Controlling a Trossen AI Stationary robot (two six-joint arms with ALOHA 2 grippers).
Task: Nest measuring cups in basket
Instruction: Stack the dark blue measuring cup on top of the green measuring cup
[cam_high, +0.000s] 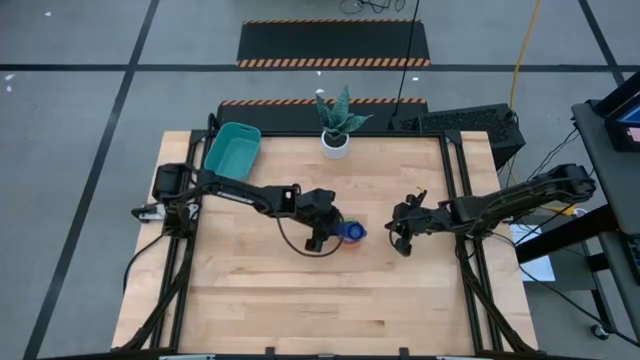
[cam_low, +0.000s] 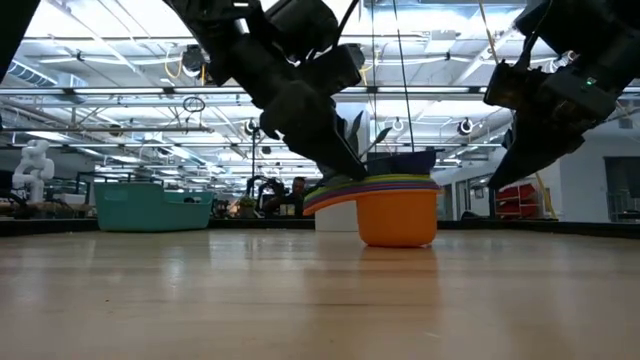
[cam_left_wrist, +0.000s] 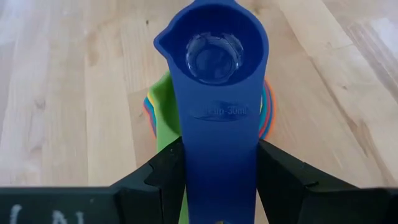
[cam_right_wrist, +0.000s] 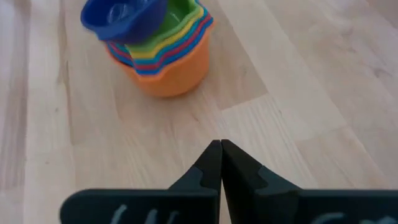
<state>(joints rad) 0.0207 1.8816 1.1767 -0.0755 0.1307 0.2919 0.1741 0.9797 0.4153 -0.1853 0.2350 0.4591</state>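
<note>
A stack of nested measuring cups (cam_right_wrist: 163, 53) stands on the wooden table's middle, with the orange cup (cam_low: 398, 215) at the bottom, resting on its base. Red, yellow, light blue and green rims show above it. The dark blue cup (cam_left_wrist: 214, 46) is on top, and my left gripper (cam_left_wrist: 219, 155) is shut on its handle. My right gripper (cam_right_wrist: 221, 149) hangs shut above the table, to the right of the stack (cam_high: 352, 232), touching nothing. The teal basket (cam_high: 232, 148) stands at the far left corner. My left gripper pinches the dark blue cup's flat handle (cam_left_wrist: 217, 143) between its two fingers (cam_left_wrist: 163, 168), one on each long edge. The fingers come slanting down from the table's left and lie along the handle. The cup's bowl (cam_right_wrist: 121, 15) sits tipped at the top of the stack.
A white pot with a green plant (cam_high: 336, 143) stands at the far edge, right of the basket (cam_low: 150, 208). Bare wood lies all around the stack and toward the near edge. Black frame rails run along the table's left and right sides.
</note>
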